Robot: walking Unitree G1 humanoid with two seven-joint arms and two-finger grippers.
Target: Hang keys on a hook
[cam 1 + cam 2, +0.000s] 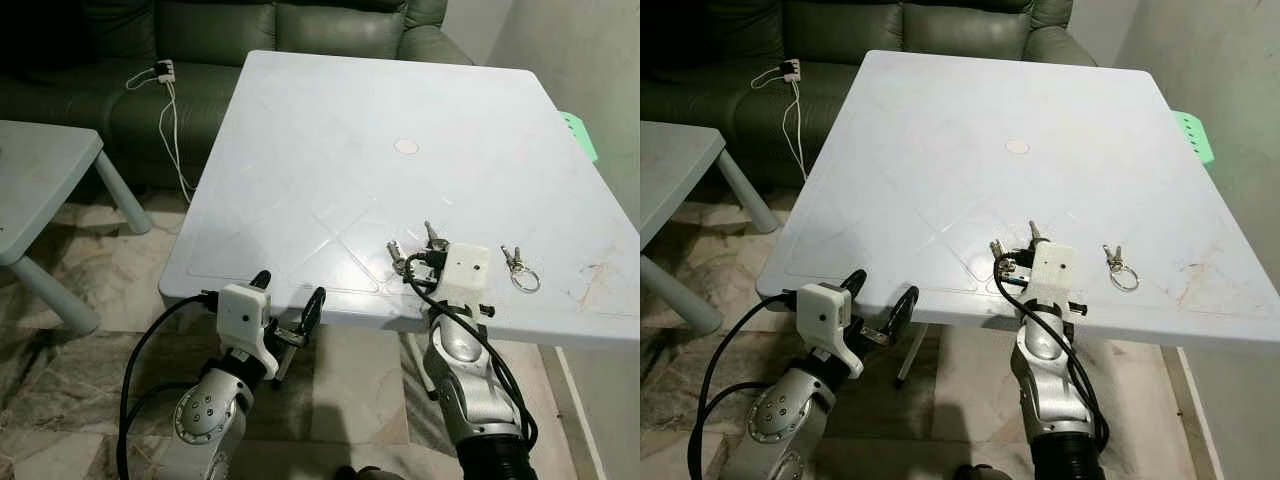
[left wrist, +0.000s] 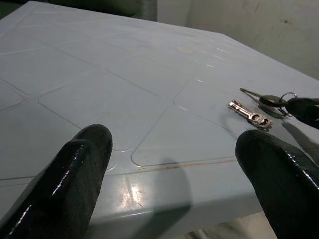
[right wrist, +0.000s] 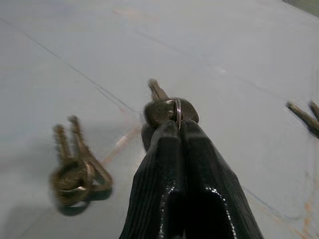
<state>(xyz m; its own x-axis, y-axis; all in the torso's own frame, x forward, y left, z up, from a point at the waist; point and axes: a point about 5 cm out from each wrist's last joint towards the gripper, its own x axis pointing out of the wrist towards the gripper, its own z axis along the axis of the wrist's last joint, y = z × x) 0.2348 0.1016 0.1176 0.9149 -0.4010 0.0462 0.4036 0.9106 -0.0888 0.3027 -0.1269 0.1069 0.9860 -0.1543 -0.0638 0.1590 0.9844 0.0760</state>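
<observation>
Nearest, the left pincer (image 1: pixel 290 308) hangs at the worktop's (image 1: pixel 330 130) near edge, its fingers (image 2: pixel 82 164) spread wide apart with nothing between them. To its right, the right pincer (image 3: pixel 178 124) sits just past that edge, fingers pressed together on the ring of a dark-headed key (image 3: pixel 167 110) held just above the surface. A second bunch of keys (image 3: pixel 77 167) lies just beside it on the left, a third set with a loose ring (image 1: pixel 520 268) near on the right. Beyond them the pale worktop runs open to its far edge, marked by a small round disc (image 1: pixel 406 146). Behind stands a dark green sofa (image 1: pixel 250 30) with a white cable (image 1: pixel 165 90).
</observation>
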